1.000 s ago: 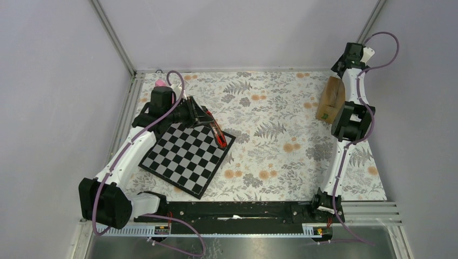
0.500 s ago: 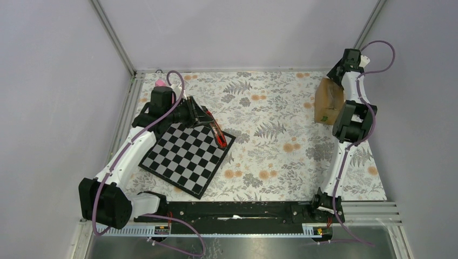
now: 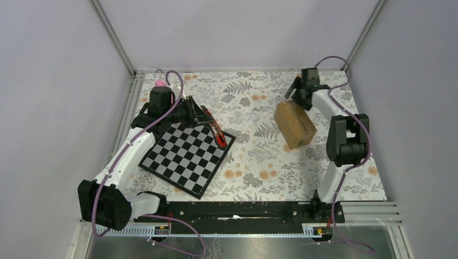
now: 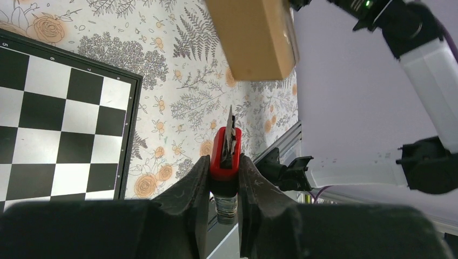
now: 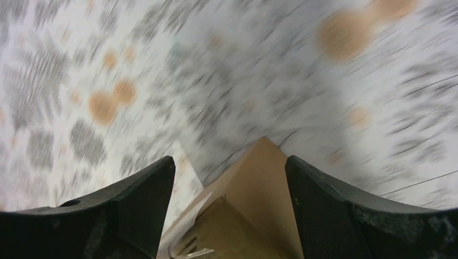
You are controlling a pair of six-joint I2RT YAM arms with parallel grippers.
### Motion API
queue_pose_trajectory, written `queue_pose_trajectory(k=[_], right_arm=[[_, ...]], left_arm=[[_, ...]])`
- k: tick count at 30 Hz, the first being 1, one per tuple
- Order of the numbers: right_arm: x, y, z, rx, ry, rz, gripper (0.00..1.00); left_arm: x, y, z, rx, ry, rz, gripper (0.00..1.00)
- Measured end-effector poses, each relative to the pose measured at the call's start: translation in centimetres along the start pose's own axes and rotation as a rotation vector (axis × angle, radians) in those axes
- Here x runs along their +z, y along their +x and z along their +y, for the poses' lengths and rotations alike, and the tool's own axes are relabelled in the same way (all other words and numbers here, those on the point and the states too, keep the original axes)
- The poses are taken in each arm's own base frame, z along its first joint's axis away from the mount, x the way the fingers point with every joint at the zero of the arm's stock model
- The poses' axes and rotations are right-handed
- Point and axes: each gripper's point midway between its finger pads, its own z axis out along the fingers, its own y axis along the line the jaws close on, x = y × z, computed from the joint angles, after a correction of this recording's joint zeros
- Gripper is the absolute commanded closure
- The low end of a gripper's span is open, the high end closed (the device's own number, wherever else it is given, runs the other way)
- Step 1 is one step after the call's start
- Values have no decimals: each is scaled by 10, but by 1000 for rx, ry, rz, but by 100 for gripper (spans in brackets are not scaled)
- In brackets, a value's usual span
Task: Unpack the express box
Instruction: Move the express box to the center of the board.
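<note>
Left gripper (image 4: 223, 158): clamped tight on a red-handled cutter (image 4: 226, 143), blade out past the fingertips; hovering over the far right corner of the chessboard (image 3: 186, 156).
Right gripper (image 5: 229, 161): jaws spread wide, one on each side of the express box (image 5: 254, 199); judged to be gripping it, though too smeared by motion blur to confirm contact.
Box position: right of the chessboard, well apart from it, over the floral cloth (image 3: 254, 156); lifted or resting, cannot tell.
Box long axis: slanted, far end toward the chessboard, near end away from it.
Key relation: box ahead of the blade tip and a little to its right, with a clear gap between.
Nearer arm: right, at the far end of the box.
Next move, judged: box let go on the cloth, blade held still.
Writing: none legible; a small green mark on the box's near end; chessboard border marks too small to read.
</note>
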Motion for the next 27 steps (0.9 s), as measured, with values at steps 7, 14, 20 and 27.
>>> queue_pose_trajectory(k=[7,14,20,27], right_arm=[[-55,109,83,-140,-206,114,18],[-103,144,88,-137,-285,125,7],[-115,99,59,-157,-199,-19,1],[-119,46,-24,-43,-33,-147,0]], left_arm=[[-1,-1,1,-23,-1,-1,100],[0,2,0,-61,16,11,100],[1,-3,-8,-70,55,0,100],[6,-6,-9,-92,66,-4,100]])
